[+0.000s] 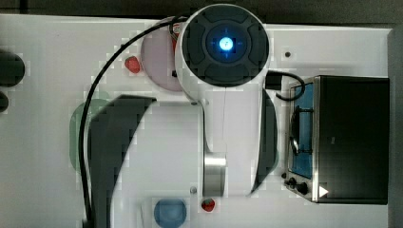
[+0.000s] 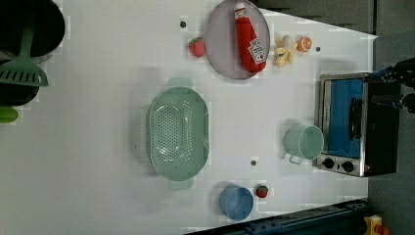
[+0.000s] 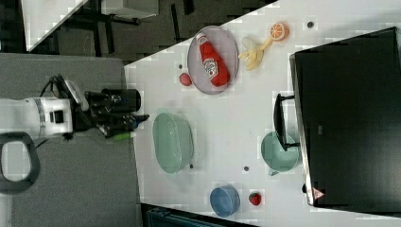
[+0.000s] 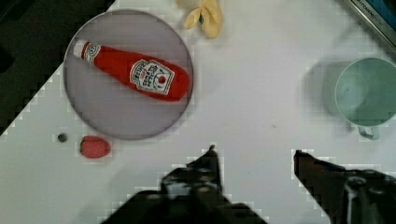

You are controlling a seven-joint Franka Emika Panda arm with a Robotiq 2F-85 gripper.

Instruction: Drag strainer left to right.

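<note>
- Top view: arm hid most of the strainer (image 1: 78, 128), which lay at the top view's left on the counter (image 1: 43, 190); a blind descent risked missing the rim.
- Left view: strainer mid-counter; mug (image 2: 304, 142) sat along the drag path, so collision was possible.
- Right view: jaws (image 3: 135, 120) hung apart from strainer, high above the counter.
- Wrist view: jaws stood open, empty.
</note>
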